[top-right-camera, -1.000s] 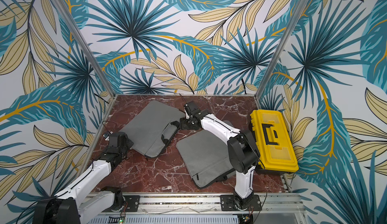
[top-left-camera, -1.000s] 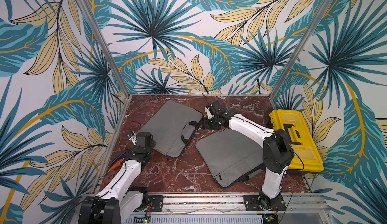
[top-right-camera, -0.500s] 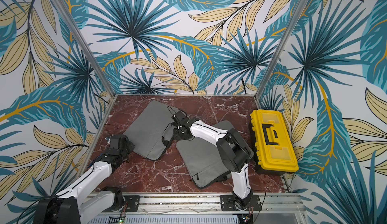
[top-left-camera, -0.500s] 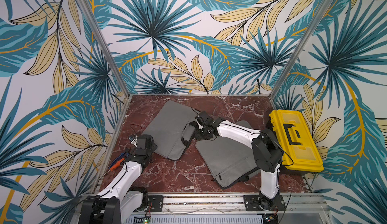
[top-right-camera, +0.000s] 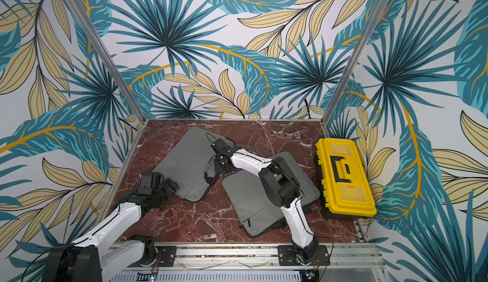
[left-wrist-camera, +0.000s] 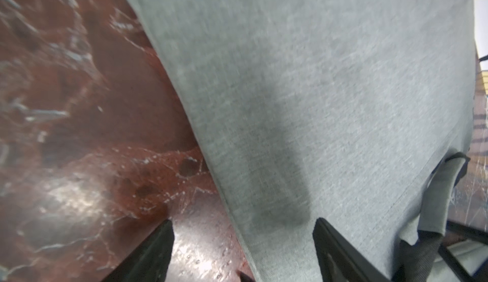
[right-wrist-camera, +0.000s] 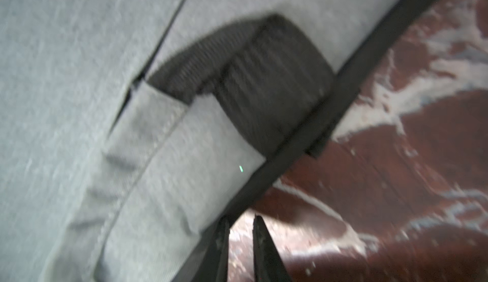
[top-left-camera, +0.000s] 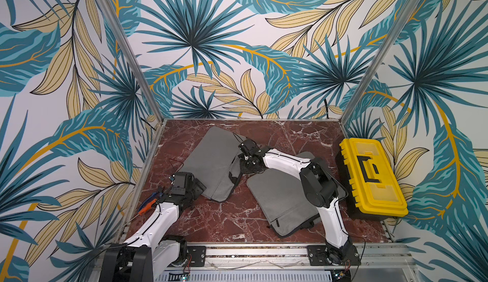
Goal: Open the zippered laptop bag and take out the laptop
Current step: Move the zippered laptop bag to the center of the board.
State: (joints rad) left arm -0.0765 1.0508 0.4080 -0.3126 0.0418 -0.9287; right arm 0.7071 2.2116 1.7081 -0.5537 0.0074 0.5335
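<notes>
Zip step. Bag [top-left-camera: 211, 162] lies flat on the table [top-left-camera: 290, 135]. My left gripper [left-wrist-camera: 244, 222] gapes over its edge; my right gripper [right-wrist-camera: 240, 220] is nearly pinched at the zip edge [right-wrist-camera: 303, 135] (holding anything? cannot tell). Next: firm pinch, then drag along it.

The laptop bag [top-left-camera: 211, 162], a flat gray fabric sleeve, lay on the counter [top-left-camera: 237, 220] at about 9 to 10 o'clock from its centre. Its long sides ran roughly from 1 to 7 o'clock. Its black webbing handles [top-left-camera: 233, 173] sat on the edge facing 3 o'clock, one folded over onto the fabric. The black zipper band [right-wrist-camera: 303, 140] along that edge looked closed, though the wrist view was blurred.
</notes>
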